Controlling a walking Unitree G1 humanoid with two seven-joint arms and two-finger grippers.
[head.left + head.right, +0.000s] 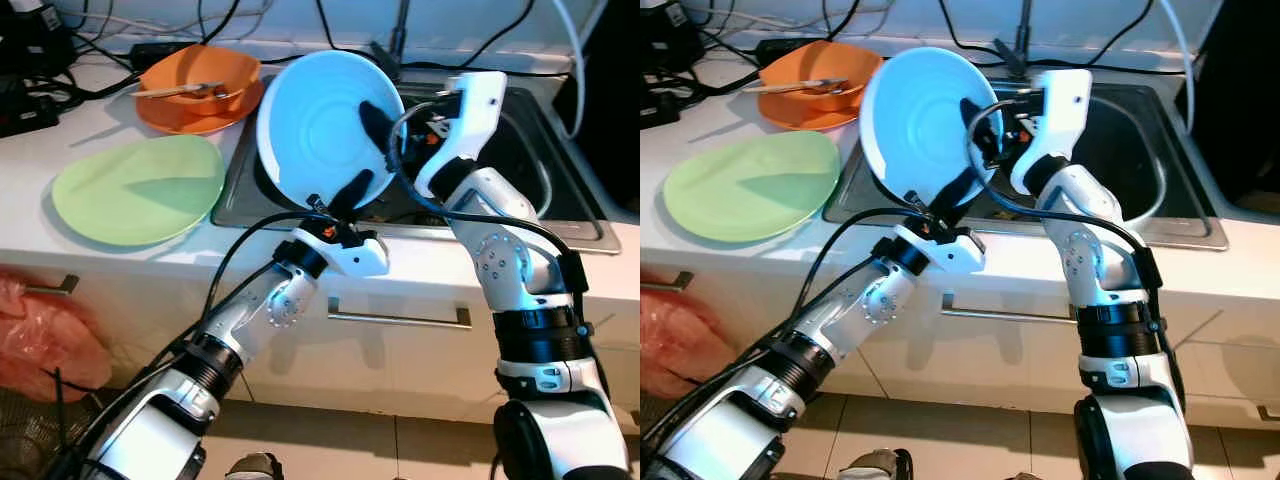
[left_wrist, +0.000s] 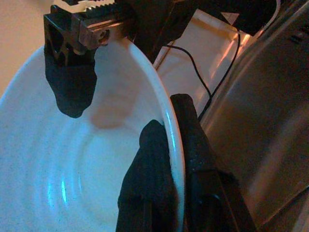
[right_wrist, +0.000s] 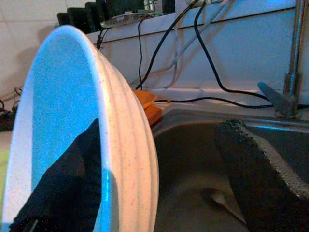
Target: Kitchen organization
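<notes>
- Countertop (image 1: 120, 255), pale and smooth, running across the left and centre of the head views, with black cables (image 1: 90, 75) along its back edge at upper left.
- Green plate (image 1: 138, 187), flat, matte, rounded, lying on the counter at left of frame.
- Orange bowls (image 1: 200, 88), glossy and stacked, behind the green plate at upper left; a pale utensil (image 1: 180, 90) lies across the upper one.
- Blue bowl (image 1: 325, 125), round and deep, light blue inside with faint concentric rings; its outer wall is ribbed and speckled off-white in the right wrist view. Held tilted on edge at centre frame, inner face toward the camera, above the left end of the sink.
- Left gripper (image 1: 345, 195), at the bowl's lower rim, just below centre frame: closed on the rim, one black finger inside and one outside, as the left wrist view shows.
- Right gripper (image 1: 385, 140), at the bowl's right rim: one finger lies against the inner face; the other stands apart from the outer wall in the right wrist view, so it is parted, not clamped.
- Sink (image 1: 590, 235), brushed steel, rectangular, sunk in the counter at centre right, with a tap (image 3: 292, 48) behind.
- Cabinet fronts below, cream, with a metal bar handle (image 1: 398, 318).
</notes>
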